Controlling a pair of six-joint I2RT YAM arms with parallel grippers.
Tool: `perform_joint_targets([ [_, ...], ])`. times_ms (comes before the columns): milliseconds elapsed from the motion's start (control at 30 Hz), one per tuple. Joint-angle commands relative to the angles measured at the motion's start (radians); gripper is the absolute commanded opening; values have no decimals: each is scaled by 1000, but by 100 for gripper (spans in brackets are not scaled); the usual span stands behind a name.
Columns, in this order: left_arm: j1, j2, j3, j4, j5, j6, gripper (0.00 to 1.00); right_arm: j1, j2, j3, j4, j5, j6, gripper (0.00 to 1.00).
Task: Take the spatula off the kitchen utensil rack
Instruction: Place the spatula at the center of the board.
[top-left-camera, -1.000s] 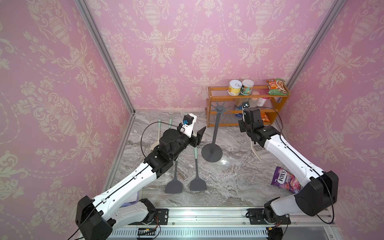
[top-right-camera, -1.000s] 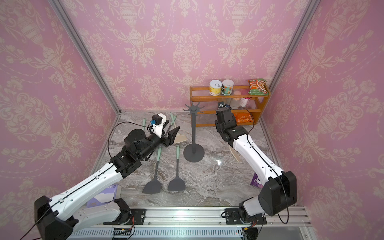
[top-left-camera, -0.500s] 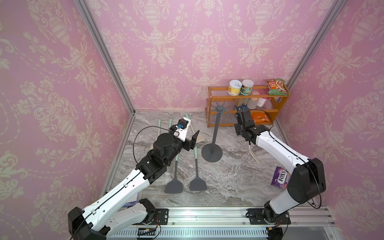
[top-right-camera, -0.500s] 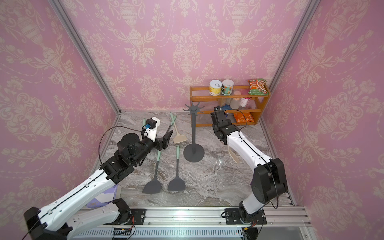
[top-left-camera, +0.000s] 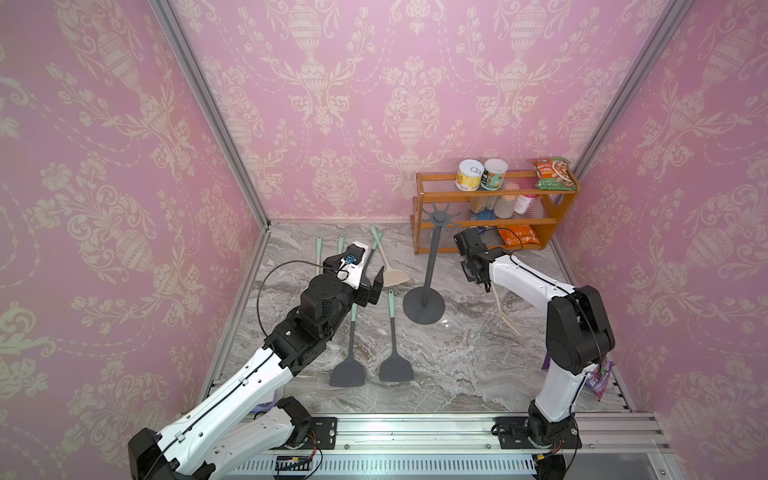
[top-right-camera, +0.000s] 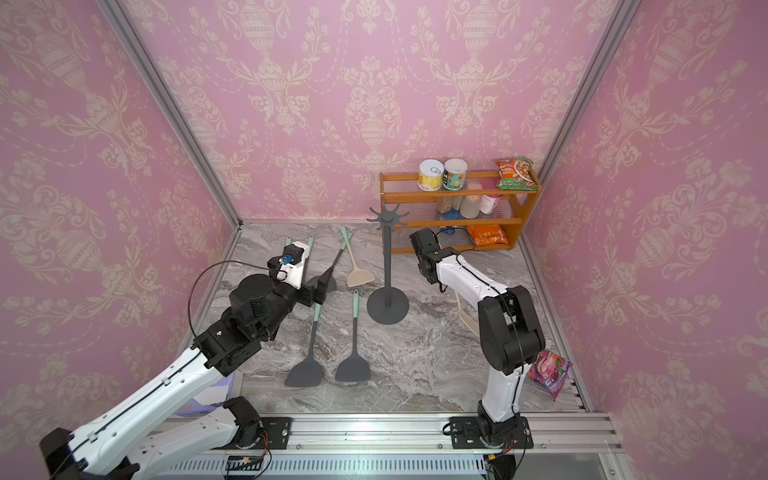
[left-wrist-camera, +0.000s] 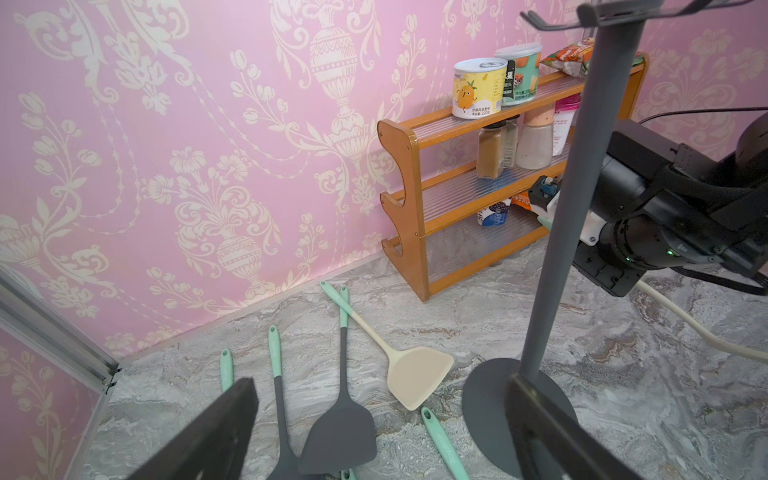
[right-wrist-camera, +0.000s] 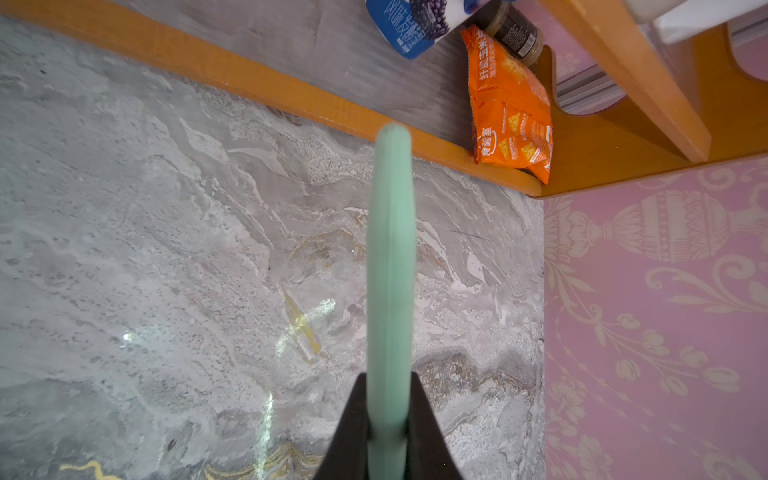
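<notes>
The right claw (right-wrist-camera: 388, 399) is clamped tight on the mint-green handle of a cream silicone spatula (right-wrist-camera: 390, 257). Its pale shaft slants down toward the grey marble surface (top-left-camera: 457, 365), just beside the upright dark grey kitchen utensil rack (top-left-camera: 430, 266) and apart from its crown of hooks. The left claw (left-wrist-camera: 380, 386) is spread wide and holds nothing, hovering over the other dark grey spatulas (top-left-camera: 351, 370) lying flat on the surface.
</notes>
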Motion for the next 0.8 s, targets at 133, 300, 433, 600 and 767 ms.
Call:
perform_joint_targets([
  [133, 44, -57, -27, -35, -16, -13, 96, 1, 116, 125, -163, 134, 56, 1],
  [300, 59, -66, -33, -45, -10, -24, 95, 2, 225, 214, -282, 214, 94, 3],
  [433, 67, -67, -35, -47, -6, -27, 95, 8, 257, 210, -298, 182, 121, 4],
  [600, 74, -67, -32, -49, 1, -29, 95, 9, 299, 213, -316, 181, 137, 6],
  [767, 79, -70, -33, -54, 0, -36, 95, 11, 338, 216, -326, 198, 138, 12],
])
